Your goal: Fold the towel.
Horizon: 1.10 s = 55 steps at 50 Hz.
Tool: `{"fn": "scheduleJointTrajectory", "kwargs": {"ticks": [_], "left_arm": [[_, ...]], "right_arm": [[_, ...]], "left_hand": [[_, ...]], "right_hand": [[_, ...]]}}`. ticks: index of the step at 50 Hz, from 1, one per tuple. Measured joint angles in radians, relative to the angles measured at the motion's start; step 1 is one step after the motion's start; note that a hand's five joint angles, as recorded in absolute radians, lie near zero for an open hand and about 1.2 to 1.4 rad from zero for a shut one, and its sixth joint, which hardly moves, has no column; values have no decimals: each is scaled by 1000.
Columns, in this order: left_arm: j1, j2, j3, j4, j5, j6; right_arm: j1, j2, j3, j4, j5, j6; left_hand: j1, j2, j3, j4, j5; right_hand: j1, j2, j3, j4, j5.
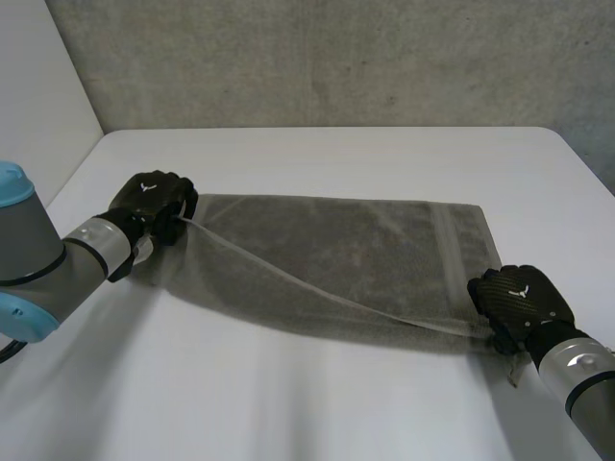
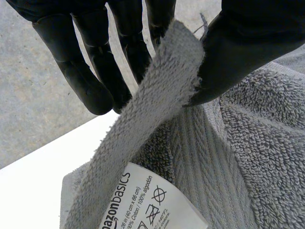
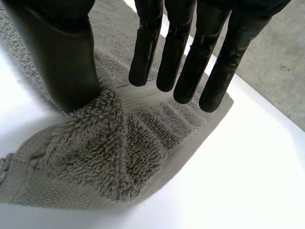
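A grey towel (image 1: pixel 365 250) lies spread across the white table (image 1: pixel 317 413). My left hand (image 1: pixel 152 204) is at the towel's left end, shut on its near left corner. In the left wrist view that towel (image 2: pixel 257 143) edge is pinched between the thumb (image 2: pixel 248 52) and the fingers (image 2: pixel 90 71), held off the table, with a white care label (image 2: pixel 143 200) below. From there the near edge runs taut to my right hand (image 1: pixel 519 300) at the near right corner. There the thumb (image 3: pixel 66 62) presses on the towel (image 3: pixel 105 152), which is bunched beneath it. Its straight fingers (image 3: pixel 186 57) hover over the cloth.
A concrete wall (image 1: pixel 336 58) rises behind the table's far edge. Bare white tabletop lies in front of the towel and beyond it.
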Motion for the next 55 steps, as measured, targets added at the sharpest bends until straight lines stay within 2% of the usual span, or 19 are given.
{"fn": "scheduleJointTrajectory", "kwargs": {"ticks": [7,11,13,18,26,33,40,48,55], "left_arm": [[0,3,-4,0,0,0],[0,4,-4,-1,0,0],[0,5,-5,-2,0,0],[0,11,-5,-7,-1,0],[-3,80,-35,-41,-24,0],[-2,239,-132,-93,-40,0],[17,414,-288,-113,-33,6],[106,685,-538,-120,10,13],[203,817,-612,-135,96,8]], "right_arm": [[-5,-3,9,27,-8,-5],[-24,2,13,51,-23,-13],[-43,1,13,65,-38,-20],[-85,-26,-4,94,-66,-28],[-128,-199,-73,213,-94,-22],[-149,-335,-121,356,-157,-35],[-239,-357,-146,504,-268,-122],[-383,-353,-207,722,-380,-278],[-428,-346,-307,834,-447,-335]], "left_hand": [[0,0,0,0,0],[0,0,0,0,0],[0,0,0,0,0],[0,0,0,0,0],[0,0,0,0,0],[0,0,0,0,0],[0,0,0,0,0],[0,0,1,0,0],[0,0,1,0,0]], "right_hand": [[58,50,57,51,54],[338,330,316,313,320],[538,513,518,515,529],[552,525,566,560,562],[552,525,566,560,562],[552,525,566,560,562],[552,525,567,560,562],[552,525,567,560,562],[552,525,567,560,562]]}}
